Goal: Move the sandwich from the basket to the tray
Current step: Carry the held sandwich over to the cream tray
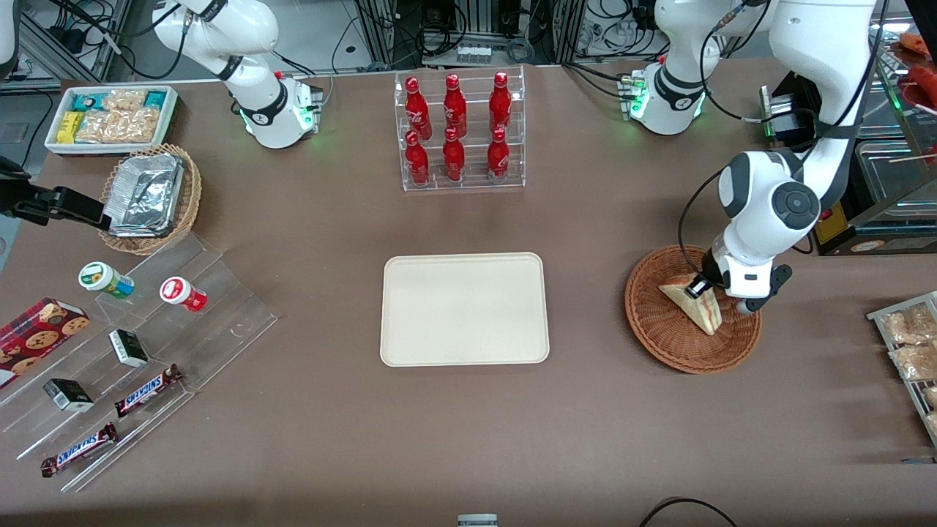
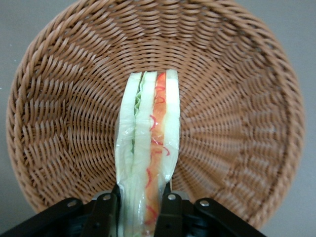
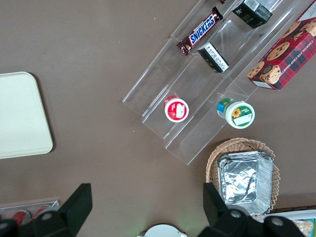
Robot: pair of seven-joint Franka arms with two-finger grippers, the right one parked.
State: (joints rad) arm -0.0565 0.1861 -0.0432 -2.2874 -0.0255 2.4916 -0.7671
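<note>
Six red bottles (image 1: 454, 132), two Snickers bars (image 1: 146, 391)

A matte brown tabletop (image 1: 329, 410) fills nearly the whole front view, evenly lit, with only soft, short shadows on it. Above its edge farthest from the front camera stand metal frame rails (image 1: 381, 29) with tangles of black cables (image 1: 439, 29) and a pale power strip (image 1: 476, 53). Past the tabletop's corner at the parked arm's end shows a patch of grey floor (image 1: 16, 128). At the working arm's end stands a glass-fronted case (image 1: 889, 183).
</note>
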